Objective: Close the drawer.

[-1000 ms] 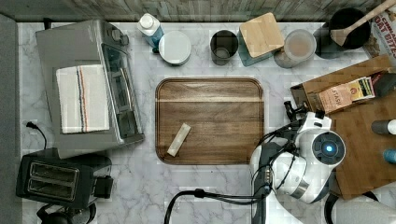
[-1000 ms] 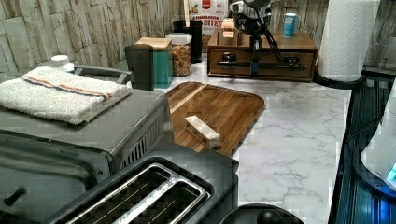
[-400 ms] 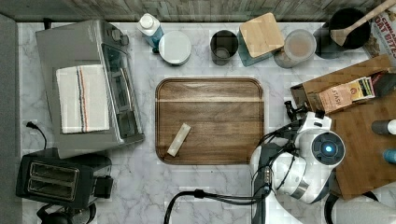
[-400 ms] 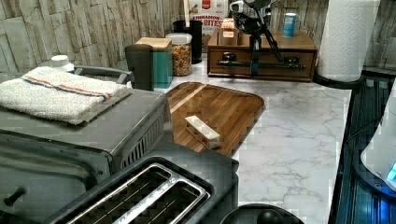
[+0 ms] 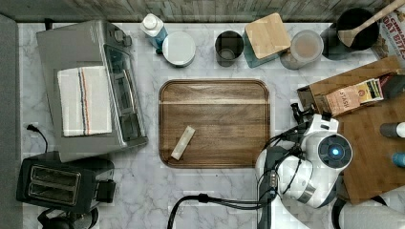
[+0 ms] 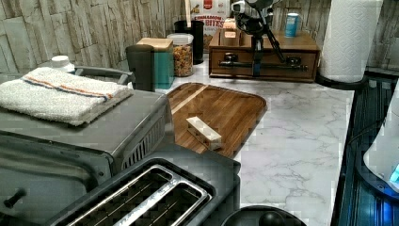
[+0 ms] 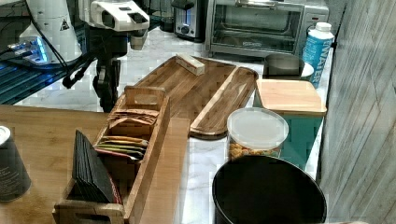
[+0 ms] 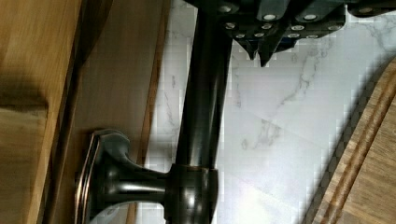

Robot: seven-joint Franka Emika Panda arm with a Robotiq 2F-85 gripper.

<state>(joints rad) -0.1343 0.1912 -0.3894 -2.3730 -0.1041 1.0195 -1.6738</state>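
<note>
Layout as we record it from the top view. Serving tray (image 5: pixel 215 121) at the counter's centre, with a small block (image 5: pixel 183 142) lying in its lower left part. Toaster oven (image 5: pixel 90 86) to the top view's left, a folded towel (image 5: pixel 84 100) on it; toaster (image 5: pixel 55 183) below. Wooden cabinet (image 5: pixel 367 138) to the top view's right, with an open organizer box (image 5: pixel 346 98) on top. We note jars and canisters (image 5: pixel 267 34) behind the tray.
</note>
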